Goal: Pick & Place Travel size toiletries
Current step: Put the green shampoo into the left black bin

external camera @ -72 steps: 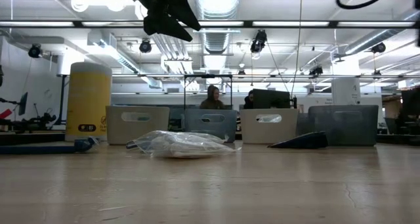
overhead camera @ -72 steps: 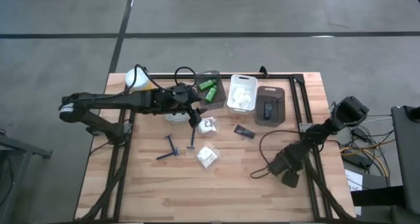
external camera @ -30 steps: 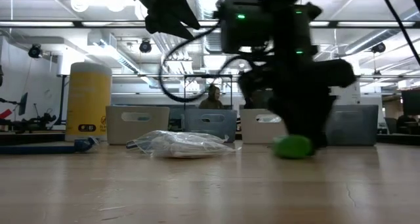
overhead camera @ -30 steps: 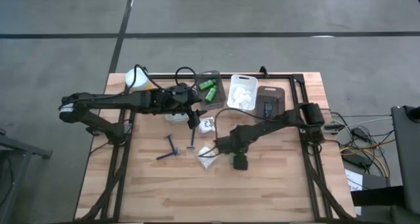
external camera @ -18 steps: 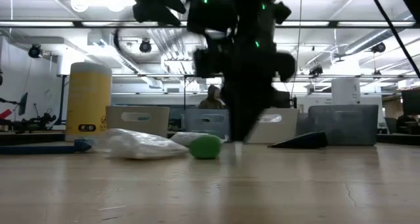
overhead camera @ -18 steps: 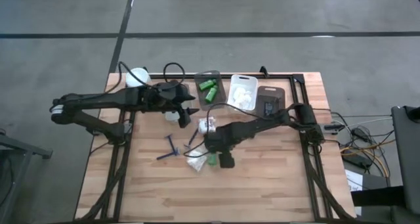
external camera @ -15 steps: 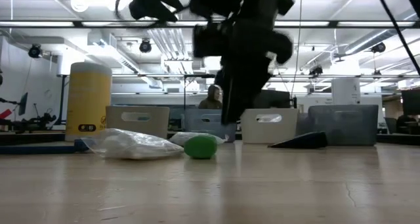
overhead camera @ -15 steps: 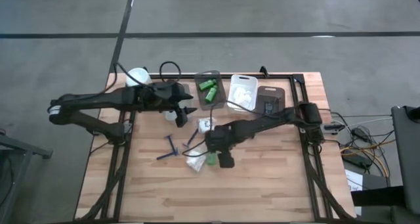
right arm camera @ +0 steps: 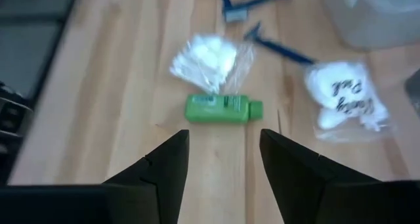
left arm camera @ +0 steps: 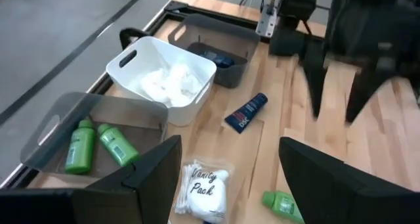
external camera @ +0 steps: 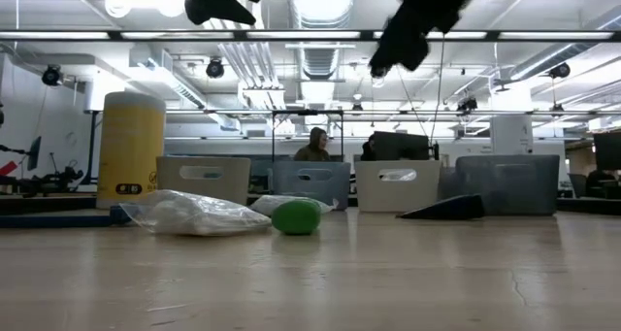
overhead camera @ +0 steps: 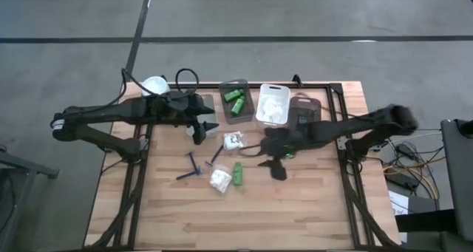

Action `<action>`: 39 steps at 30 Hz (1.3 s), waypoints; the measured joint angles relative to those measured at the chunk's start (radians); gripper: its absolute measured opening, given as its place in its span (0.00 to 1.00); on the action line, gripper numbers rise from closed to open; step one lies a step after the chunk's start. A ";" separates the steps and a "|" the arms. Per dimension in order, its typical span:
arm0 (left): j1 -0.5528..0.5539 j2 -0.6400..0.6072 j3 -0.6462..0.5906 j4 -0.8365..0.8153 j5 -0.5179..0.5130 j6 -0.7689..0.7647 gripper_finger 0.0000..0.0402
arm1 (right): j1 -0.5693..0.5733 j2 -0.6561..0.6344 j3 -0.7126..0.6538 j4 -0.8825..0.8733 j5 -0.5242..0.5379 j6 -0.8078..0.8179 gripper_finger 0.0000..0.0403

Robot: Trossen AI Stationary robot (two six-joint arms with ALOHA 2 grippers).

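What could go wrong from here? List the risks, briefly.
1. The green tube lies right beside a white packet, so the open right gripper above them could pinch both.
2. The tube lies on its side and may roll if a finger nudges it.
3. The open left gripper hangs near the same cluster, so the arms could collide.

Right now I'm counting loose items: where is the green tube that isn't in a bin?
In the high view the green tube lies on the bare table near its middle, right beside a white packet, with the blue razors to its left.
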 joint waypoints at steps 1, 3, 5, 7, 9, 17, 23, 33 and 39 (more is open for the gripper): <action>0.000 0.004 0.000 0.000 0.002 -0.003 0.65 | 0.000 -0.050 -0.046 0.036 0.001 0.010 0.45; 0.000 0.015 0.000 0.000 0.004 -0.013 0.65 | 0.000 -0.150 -0.135 0.096 0.002 0.017 0.44; 0.000 0.025 0.000 0.001 0.004 -0.023 0.65 | 0.000 -0.239 -0.211 0.131 0.002 0.014 0.43; 0.000 0.038 0.000 0.001 0.007 -0.026 0.65 | 0.000 -0.322 -0.275 0.133 0.003 0.008 0.42; 0.000 0.054 0.000 0.002 0.018 -0.029 0.65 | 0.000 -0.400 -0.333 0.133 0.003 0.004 0.42; -0.012 0.180 0.000 0.037 0.177 -0.031 0.65 | 0.000 -0.680 -0.495 0.230 0.001 -0.087 0.39; -0.070 0.302 0.000 0.044 0.259 0.249 0.65 | 0.001 -0.869 -0.575 0.311 -0.007 -0.138 0.35; -0.181 0.527 0.125 0.042 0.279 0.750 0.65 | 0.001 -1.097 -0.646 0.307 -0.007 -0.068 0.28; -0.214 0.670 0.275 -0.090 0.278 0.883 0.65 | 0.001 -1.155 -0.656 0.297 -0.004 -0.063 0.24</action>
